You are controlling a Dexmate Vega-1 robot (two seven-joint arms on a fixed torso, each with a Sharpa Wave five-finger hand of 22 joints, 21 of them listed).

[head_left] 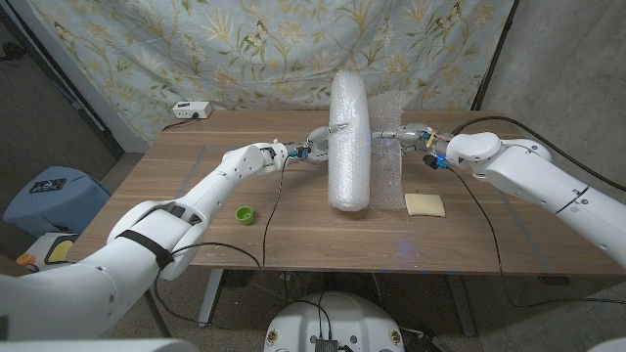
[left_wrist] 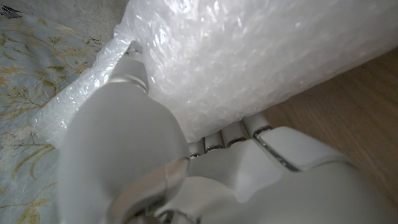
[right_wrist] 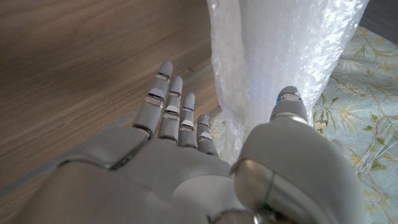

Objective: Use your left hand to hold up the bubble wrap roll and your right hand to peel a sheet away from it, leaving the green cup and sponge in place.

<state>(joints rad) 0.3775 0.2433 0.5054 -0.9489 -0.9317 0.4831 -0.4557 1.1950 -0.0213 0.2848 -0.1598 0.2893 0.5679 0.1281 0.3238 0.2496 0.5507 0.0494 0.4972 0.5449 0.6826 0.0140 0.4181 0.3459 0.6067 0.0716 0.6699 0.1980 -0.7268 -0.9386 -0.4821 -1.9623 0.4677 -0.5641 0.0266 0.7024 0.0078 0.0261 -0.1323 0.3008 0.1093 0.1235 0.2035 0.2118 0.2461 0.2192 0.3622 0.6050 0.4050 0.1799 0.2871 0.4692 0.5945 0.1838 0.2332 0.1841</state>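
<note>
A long bubble wrap roll (head_left: 349, 142) lies on its side near the middle of a wooden desk (head_left: 196, 171). The robot's left hand (head_left: 311, 147) presses against the roll's side, its fingers wrapped around the plastic, steadying it. From the other side the right hand (head_left: 419, 137) reaches in where a loose sheet (head_left: 389, 176) hangs off the roll toward the desk. In the right wrist view the right hand's fingers (right_wrist: 169, 99) are spread and its thumb lies against the sheet, so it looks apart, touching but not yet pinching.

To peel well, that hand likely needs to close thumb and fingers on the sheet's free edge, then draw it away sideways while the left hand keeps its grip so the roll does not slide or turn.

A green cup (head_left: 245, 213) sits under the left forearm, well apart from the roll. A pale sponge (head_left: 424, 203) lies just beside the hanging sheet, below the right hand; dragging the sheet low could nudge it. Open desk stretches further to the right, giving room to pull.
</note>
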